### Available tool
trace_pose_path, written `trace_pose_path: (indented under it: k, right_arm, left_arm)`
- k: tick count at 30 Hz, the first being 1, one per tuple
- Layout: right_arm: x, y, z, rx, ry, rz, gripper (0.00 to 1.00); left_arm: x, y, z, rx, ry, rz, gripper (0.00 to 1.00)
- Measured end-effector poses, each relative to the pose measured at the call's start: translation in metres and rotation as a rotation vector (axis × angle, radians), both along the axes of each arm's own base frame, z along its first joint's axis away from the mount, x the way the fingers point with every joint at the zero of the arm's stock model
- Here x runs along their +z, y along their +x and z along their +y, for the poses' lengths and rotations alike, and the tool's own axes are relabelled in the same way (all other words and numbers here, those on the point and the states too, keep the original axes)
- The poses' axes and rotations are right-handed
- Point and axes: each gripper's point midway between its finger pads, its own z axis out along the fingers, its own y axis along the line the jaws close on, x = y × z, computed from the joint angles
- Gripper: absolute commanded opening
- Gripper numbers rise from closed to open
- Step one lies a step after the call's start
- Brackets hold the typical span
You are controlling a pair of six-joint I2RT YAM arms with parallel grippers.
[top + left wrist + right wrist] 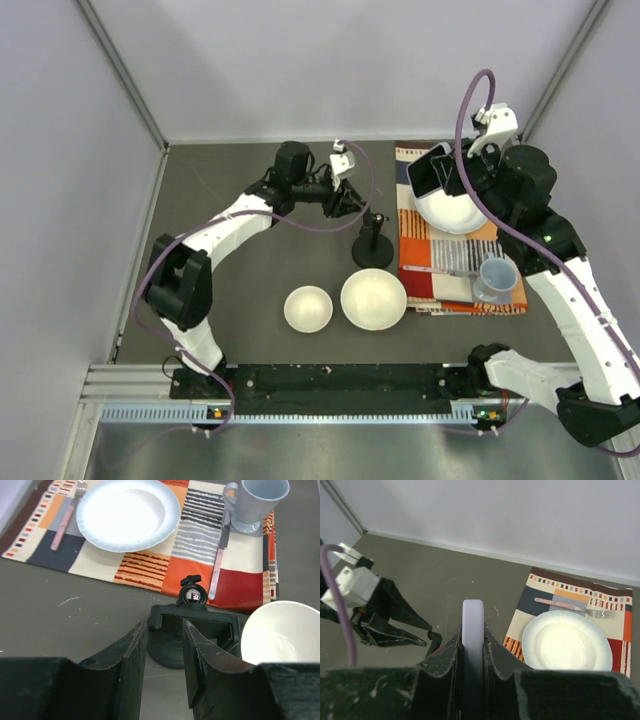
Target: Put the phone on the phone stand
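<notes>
Two pincers are busy: the right pincer is clamped on the phone, edge-up, well to the right of the phone stand. The left pincer, slightly parted and empty, hovers just beside the stand. Carrying, I'd judge; next comes lowering the phone squarely onto that stand.

The stand is seen as matt black plastic, its ball as glossy metal; the phone rim is smooth, the placemat woven cloth.
</notes>
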Motion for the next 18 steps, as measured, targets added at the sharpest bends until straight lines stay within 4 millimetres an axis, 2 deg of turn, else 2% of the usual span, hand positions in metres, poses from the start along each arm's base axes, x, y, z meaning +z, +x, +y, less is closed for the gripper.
trace_pose_path:
  k: [3,7,10,11,12,18]
  right_arm:
    - [0.001,-0.002,0.003,0.022,0.005,-0.004,0.0]
    - [0.002,-0.003,0.006,0.038,0.005,-0.004,0.0]
    - [0.002,-0.004,0.007,0.046,0.003,-0.006,0.0]
    - [0.002,-0.004,0.007,0.047,0.002,-0.006,0.0]
    - [0.002,-0.004,0.007,0.05,0.002,-0.006,0.0]
    - [0.002,-0.007,0.014,0.093,0.005,-0.004,0.0]
  left_arm:
    - [-0.012,0.001,-0.003,-0.03,0.021,0.025,0.41]
    - [-0.022,0.005,-0.007,-0.062,0.032,0.052,0.36]
    - [-0.026,0.007,-0.007,-0.07,0.035,0.057,0.22]
    - [-0.027,0.008,-0.007,-0.069,0.034,0.057,0.14]
    - [-0.027,0.008,-0.007,-0.066,0.033,0.059,0.11]
    - [-0.031,0.007,-0.005,-0.022,-0.008,0.027,0.07]
